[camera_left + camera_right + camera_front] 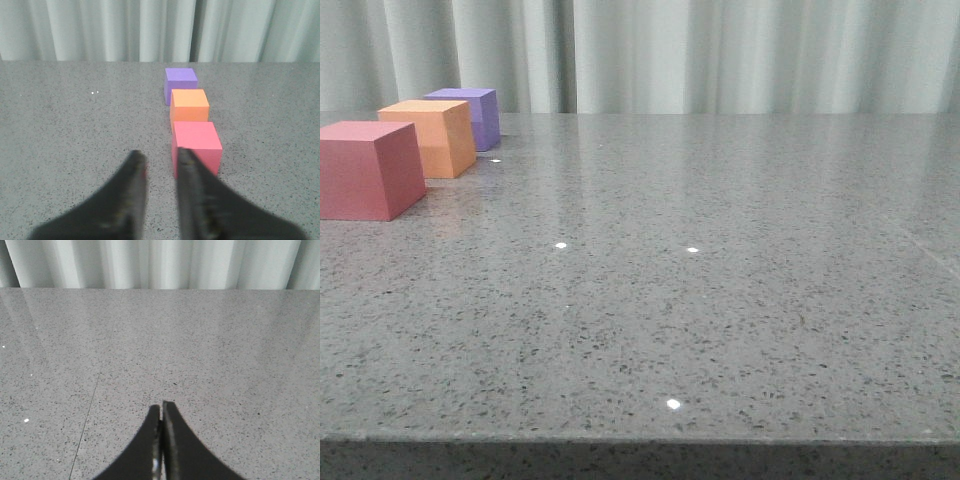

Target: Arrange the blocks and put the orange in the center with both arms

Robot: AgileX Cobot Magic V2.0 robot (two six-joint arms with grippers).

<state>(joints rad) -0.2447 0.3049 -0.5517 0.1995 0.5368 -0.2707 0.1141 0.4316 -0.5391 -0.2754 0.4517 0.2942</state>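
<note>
Three cubes stand in a row at the table's left side. The pinkish-red cube (pixel 368 168) (pixel 197 145) is nearest, the orange cube (pixel 430 136) (pixel 189 104) sits in the middle, and the purple cube (pixel 470 115) (pixel 180 83) is farthest. My left gripper (pixel 161 157) is open with nothing between its fingers, held short of the pinkish-red cube and a little to its side. My right gripper (pixel 161 409) is shut on nothing over bare table. Neither gripper appears in the front view.
The grey speckled tabletop (pixel 720 280) runs to a pale curtain (pixel 720 50) at the back. A thin seam line (pixel 85 425) crosses the table near my right gripper. The table's front edge (pixel 640 440) lies close to the front camera.
</note>
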